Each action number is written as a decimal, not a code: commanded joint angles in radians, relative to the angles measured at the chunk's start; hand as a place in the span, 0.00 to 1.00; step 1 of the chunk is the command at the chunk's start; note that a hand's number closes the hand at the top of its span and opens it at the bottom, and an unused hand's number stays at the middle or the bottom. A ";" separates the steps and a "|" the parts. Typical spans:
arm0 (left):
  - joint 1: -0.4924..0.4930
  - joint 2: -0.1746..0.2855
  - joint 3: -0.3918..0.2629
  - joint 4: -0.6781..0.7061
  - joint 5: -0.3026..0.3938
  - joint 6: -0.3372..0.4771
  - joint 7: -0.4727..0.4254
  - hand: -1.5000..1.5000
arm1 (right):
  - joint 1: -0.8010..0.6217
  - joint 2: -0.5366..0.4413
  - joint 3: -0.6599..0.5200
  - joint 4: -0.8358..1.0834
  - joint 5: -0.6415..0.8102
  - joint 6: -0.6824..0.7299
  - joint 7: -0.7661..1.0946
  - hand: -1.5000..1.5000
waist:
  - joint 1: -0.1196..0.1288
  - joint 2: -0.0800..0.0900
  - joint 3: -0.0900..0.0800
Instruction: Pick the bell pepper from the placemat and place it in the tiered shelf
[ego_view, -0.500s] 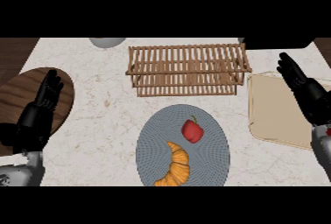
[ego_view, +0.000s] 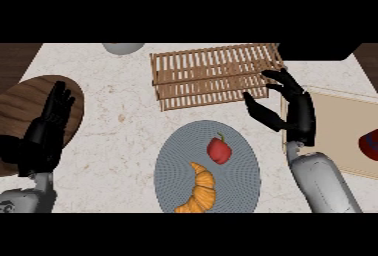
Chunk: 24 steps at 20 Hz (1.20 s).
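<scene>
Bell pepper (ego_view: 218, 150) lies on the grey placemat (ego_view: 173, 160), just above the croissant (ego_view: 198, 192); the right hand (ego_view: 294, 112) hovers open beside the tiered shelf (ego_view: 207, 75), holding nothing; it should descend leftward over the pepper (stem seemingly up, hard to tell), closing clear of the croissant; the left hand (ego_view: 44, 134) rests open at the left.

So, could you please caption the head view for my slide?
Open right hand hovers by wooden slatted shelf; red bell pepper lies on grey oval placemat.
</scene>
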<state>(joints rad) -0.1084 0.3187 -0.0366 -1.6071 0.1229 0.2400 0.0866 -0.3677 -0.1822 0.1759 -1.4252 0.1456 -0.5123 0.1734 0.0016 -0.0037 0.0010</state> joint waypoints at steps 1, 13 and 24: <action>0.048 -0.046 -0.022 -0.022 -0.006 0.023 0.003 0.50 | 0.068 0.173 0.090 -0.105 0.088 -0.197 -0.033 0.00 | -0.003 -0.002 -0.001; 0.037 -0.038 -0.004 -0.058 -0.009 0.020 0.054 0.50 | -0.112 -0.013 0.384 -0.287 0.381 0.289 0.701 0.00 | -0.002 -0.011 -0.007; -0.001 -0.032 0.012 -0.014 -0.001 -0.006 0.036 0.50 | -0.390 0.117 0.515 -0.044 0.548 0.692 1.207 0.00 | 0.012 -0.001 -0.006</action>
<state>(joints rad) -0.0965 0.2731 -0.0456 -1.6323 0.1043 0.2551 0.1322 -0.6773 -0.1425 0.6630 -1.5510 0.6541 0.0446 1.1288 0.0088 -0.0089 -0.0059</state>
